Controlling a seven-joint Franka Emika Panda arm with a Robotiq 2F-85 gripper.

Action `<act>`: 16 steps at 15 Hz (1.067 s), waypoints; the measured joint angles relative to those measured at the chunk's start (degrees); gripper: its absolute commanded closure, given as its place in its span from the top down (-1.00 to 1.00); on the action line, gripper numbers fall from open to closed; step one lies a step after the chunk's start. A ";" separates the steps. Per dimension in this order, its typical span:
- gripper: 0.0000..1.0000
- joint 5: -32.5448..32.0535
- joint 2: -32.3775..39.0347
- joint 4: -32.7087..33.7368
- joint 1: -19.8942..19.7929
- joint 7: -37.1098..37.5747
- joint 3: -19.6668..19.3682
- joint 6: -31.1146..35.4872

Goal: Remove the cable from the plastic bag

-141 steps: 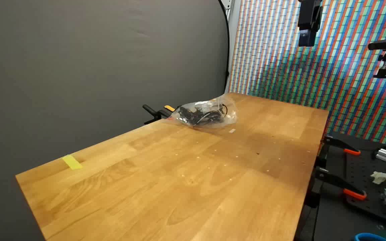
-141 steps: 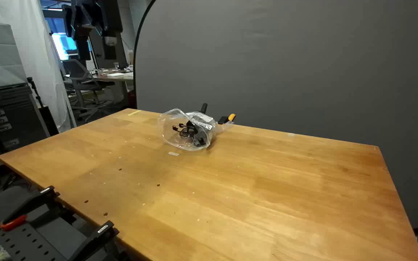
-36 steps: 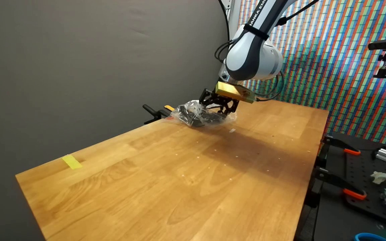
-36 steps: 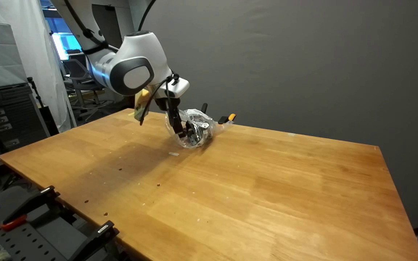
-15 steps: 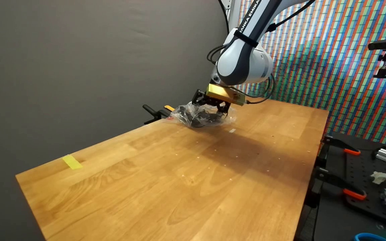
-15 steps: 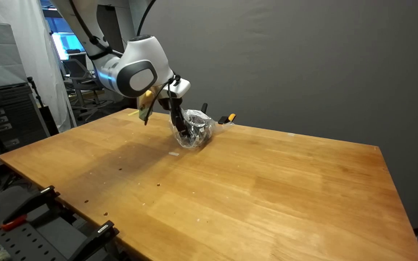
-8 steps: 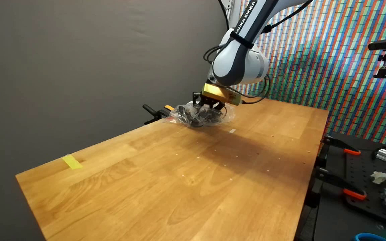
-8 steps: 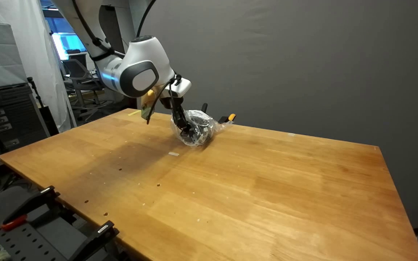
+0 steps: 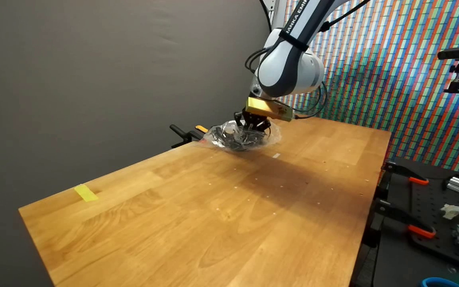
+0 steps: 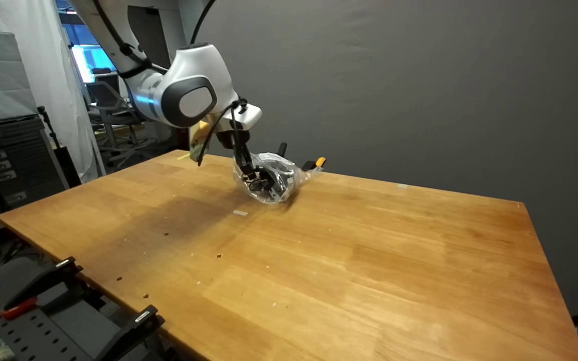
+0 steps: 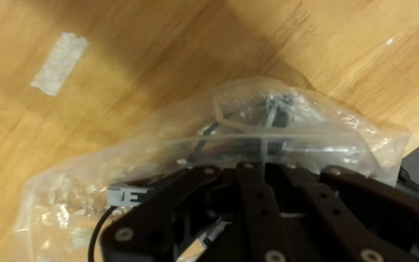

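The plastic bag (image 9: 274,137) lies clear and crumpled on the tabletop. Inside it a tangle of black cable (image 10: 258,186) shows at the mouth, and in the wrist view one strand of cable (image 11: 96,229) runs down from a grey connector (image 11: 120,196). My gripper (image 10: 253,178) reaches down into the bag's mouth, its fingertips amid the cable. Its jaws have come together. In the wrist view the fingers (image 11: 258,207) hide their own tips, so whether a strand is pinched between them I cannot tell. Plastic film (image 11: 195,145) stretches just beyond the fingers.
A clamp with a yellow handle (image 9: 201,128) grips the table edge by the bag's closed end. More clamps with orange tips (image 9: 418,181) hold the opposite edge. A pale tape strip (image 11: 60,63) lies on the table near the bag.
Over the last second my gripper sinks further into the bag and its jaws close. In the last half second it rises slightly and moves back away from the bag's closed end.
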 measured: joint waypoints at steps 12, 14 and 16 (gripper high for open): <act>-0.98 -43.50 -20.09 -9.37 11.86 23.69 -16.73 -31.13; -0.98 -48.70 -24.65 -9.44 8.00 25.63 -11.71 -40.01; -0.98 -50.73 -29.06 -9.49 3.26 25.69 -5.41 -48.73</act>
